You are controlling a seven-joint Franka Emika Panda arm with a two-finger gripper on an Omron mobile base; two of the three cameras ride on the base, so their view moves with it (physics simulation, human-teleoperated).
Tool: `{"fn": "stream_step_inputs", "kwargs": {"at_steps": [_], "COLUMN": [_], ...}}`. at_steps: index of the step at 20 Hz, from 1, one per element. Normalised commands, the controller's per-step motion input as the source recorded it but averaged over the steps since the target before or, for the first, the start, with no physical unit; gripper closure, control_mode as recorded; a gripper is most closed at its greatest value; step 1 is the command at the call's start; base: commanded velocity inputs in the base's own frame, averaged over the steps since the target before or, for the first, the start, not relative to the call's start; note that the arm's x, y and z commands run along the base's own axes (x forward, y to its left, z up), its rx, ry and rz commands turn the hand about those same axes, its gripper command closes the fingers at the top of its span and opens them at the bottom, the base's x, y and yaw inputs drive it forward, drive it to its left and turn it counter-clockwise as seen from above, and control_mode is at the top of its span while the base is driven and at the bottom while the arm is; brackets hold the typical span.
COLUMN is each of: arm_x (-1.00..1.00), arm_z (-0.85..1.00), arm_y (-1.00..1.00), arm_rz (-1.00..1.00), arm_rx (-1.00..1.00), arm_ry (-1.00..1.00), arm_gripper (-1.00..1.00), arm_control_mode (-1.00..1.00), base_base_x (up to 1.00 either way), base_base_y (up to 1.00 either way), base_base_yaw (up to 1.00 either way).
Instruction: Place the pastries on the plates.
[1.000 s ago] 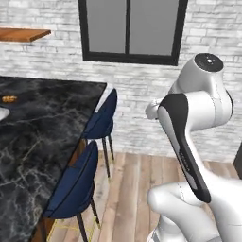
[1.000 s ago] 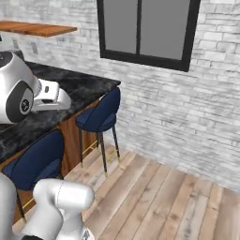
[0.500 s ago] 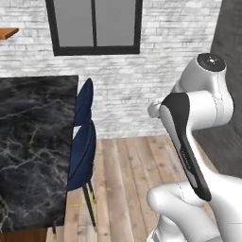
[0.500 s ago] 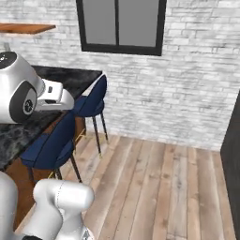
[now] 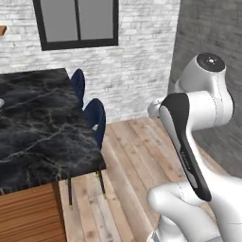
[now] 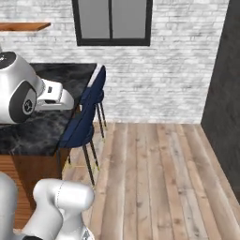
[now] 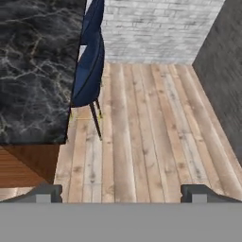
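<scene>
My gripper (image 7: 121,194) is spread wide with nothing between its fingertips (image 7: 46,193), which rise at the bottom of the hand view, far apart from each other. It hangs in the air, looking down over the wooden plank floor (image 7: 142,127), not touching anything.

Just beyond the gripper, to one side of the hand view, lies the corner of the black marble surface (image 7: 33,66), with its wooden side panel (image 7: 21,165) below the edge. Two dark blue chairs (image 7: 90,71) stand tucked against that edge, one behind the other, on thin dark legs with pale tips.

In the left base view, my white arm (image 5: 189,142) rises with its dark joint in the foreground; the marble surface (image 5: 42,123) stretches away to the side, and the blue chairs (image 5: 96,118) sit along its right edge. At the very edge of that view, on the surface, a small pale sliver (image 5: 1,102) shows; I cannot tell whether it is one of the plates. I cannot make out the pastries anywhere on the part of the surface I see.

Farther out stand a white brick wall (image 6: 178,79), a dark-framed window (image 6: 112,21), a wooden shelf (image 6: 23,26) high on the wall, and a dark grey wall (image 6: 225,84) at the side.
</scene>
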Motion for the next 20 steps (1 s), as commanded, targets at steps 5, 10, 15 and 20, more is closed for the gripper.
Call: {"fn": "stream_step_inputs", "kwargs": {"at_steps": [5,10,15,20], "arm_x": [0.00,0.00,0.00,0.00], "arm_z": [0.00,0.00,0.00,0.00], "arm_y": [0.00,0.00,0.00,0.00], "arm_rz": [0.00,0.00,0.00,0.00], "arm_rx": [0.00,0.00,0.00,0.00], "arm_ry": [0.00,0.00,0.00,0.00], "arm_gripper": [-1.00,-1.00,-1.00,-1.00], "arm_control_mode": [1.00,1.00,1.00,1.00], "base_base_x": [-1.00,-0.50,-0.06,0.00], "base_base_y": [1.00,1.00,0.60,0.05], "base_base_yaw": [-0.18,-0.34,-0.72,-1.00]}}
